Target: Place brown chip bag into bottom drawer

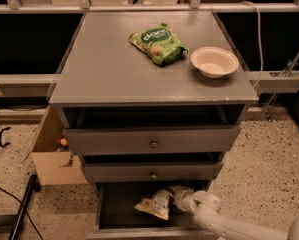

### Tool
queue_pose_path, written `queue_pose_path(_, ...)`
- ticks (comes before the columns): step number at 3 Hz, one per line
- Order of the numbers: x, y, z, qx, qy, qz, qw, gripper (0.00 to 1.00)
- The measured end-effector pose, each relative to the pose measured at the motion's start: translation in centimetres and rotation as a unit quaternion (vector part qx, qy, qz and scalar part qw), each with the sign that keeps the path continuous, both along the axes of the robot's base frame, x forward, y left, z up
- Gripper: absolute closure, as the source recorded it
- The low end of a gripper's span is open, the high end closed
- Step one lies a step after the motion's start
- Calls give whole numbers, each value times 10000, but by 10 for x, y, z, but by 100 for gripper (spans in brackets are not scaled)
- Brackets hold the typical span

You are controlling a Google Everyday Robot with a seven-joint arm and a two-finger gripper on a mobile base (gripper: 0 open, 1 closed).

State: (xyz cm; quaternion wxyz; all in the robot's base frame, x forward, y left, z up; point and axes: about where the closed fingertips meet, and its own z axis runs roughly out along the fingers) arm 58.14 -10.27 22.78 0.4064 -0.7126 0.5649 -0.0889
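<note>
Nearest, the bottom drawer (pixel 114 204) stands pulled open. The white arm (pixel 211 215) reaches into it from the right. Its hand (pixel 165 200) is inside the drawer, closed on the brown chip bag (pixel 150 209), which lies tilted over the drawer floor. Above are two shallower drawers (pixel 151 141), both slightly open. A cardboard box (pixel 51 159) sits left of the cabinet. On the worktop (pixel 109 69), a green snack bag (pixel 158 44) lies just beside a pale bowl (pixel 214 61).
</note>
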Motion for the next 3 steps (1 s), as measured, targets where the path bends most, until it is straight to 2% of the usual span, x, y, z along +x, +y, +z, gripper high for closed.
queue_pose_path(1,0,0,0,0,0,0,10000,100)
queue_pose_path(3,15,1,-13,2,-270,-50,9996,100)
